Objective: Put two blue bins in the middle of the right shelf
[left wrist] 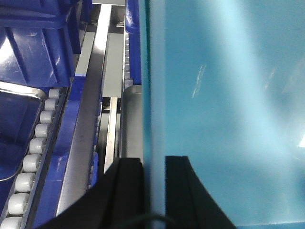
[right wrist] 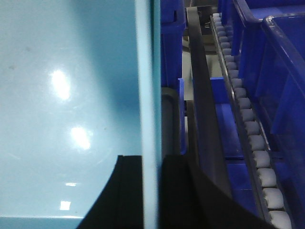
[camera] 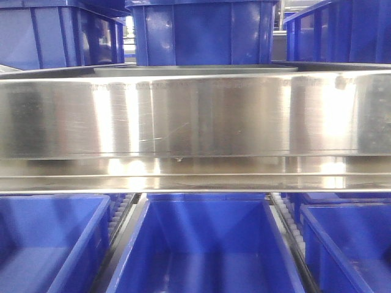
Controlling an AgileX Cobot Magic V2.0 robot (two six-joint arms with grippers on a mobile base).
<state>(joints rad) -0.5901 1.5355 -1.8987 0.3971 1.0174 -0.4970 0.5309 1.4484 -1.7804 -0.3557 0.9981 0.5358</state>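
Here the left gripper (left wrist: pixel 154 167) is clamped on the pale blue bin (left wrist: pixel 228 95), with one black finger (left wrist: pixel 126 191) on each face of the side wall and the rim running up between them. The right gripper (right wrist: pixel 152 164) pinches the opposite wall the same way. The views are too close to tell whether this is one bin or two nested. Just outboard of each hand runs a roller track (left wrist: pixel 33 148), with dark blue bins (left wrist: pixel 43 38) beyond it and a steel shelf edge (camera: pixel 195 116) ahead.

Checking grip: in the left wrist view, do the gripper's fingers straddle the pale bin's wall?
Yes, the left gripper has a black finger either side of one wall of the pale bin.
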